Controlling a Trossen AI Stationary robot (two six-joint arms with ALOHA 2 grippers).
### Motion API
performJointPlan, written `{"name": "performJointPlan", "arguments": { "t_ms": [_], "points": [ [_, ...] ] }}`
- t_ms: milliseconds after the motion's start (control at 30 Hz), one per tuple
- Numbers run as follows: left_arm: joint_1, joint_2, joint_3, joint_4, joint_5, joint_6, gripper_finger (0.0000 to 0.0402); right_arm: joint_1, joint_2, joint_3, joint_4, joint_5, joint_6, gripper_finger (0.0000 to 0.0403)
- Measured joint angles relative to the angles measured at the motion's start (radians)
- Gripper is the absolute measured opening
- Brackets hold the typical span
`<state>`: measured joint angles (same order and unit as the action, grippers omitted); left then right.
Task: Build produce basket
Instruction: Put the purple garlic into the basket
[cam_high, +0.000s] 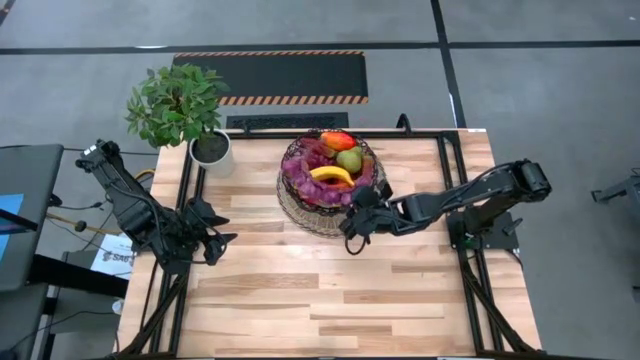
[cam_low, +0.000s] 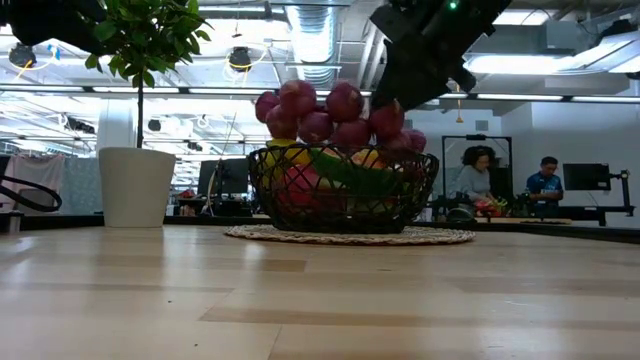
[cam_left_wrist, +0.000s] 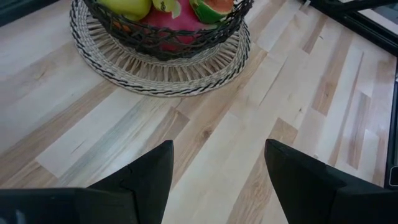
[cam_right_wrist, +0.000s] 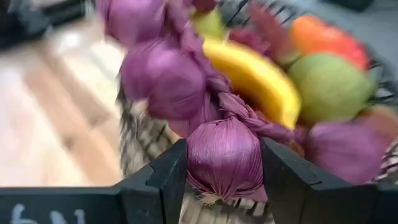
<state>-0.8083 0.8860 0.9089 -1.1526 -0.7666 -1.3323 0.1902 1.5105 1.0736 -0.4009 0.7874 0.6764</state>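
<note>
Pale wood table (cam_high: 330, 300) bears basket (cam_high: 300, 205); two people (cam_low: 545, 180) sit beyond

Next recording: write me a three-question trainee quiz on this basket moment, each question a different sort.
1. True or false: the right tool is shut on the purple string.
2. Which fruit lies beside the banana: A green apple, B pineapple?
3. Fill in: the left tool hangs open over bare ____.

Key: 1 true. 2 A. 3 table. All the produce shown but the purple string sits in the basket, next to the potted plant.
</note>
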Motion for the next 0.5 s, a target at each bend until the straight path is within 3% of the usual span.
{"name": "performJointPlan", "arguments": {
  "t_ms": [100,500],
  "points": [
    [0.000,0.000,0.000,0.000,0.000,0.000,0.0237,-0.007,0.000,-0.013,-0.001,-0.066,-0.020,0.0190],
    [0.000,0.000,0.000,0.000,-0.001,0.000,0.0237,-0.051,-0.013,-0.016,-0.106,-0.091,-0.122,0.0198]
  ]
}}
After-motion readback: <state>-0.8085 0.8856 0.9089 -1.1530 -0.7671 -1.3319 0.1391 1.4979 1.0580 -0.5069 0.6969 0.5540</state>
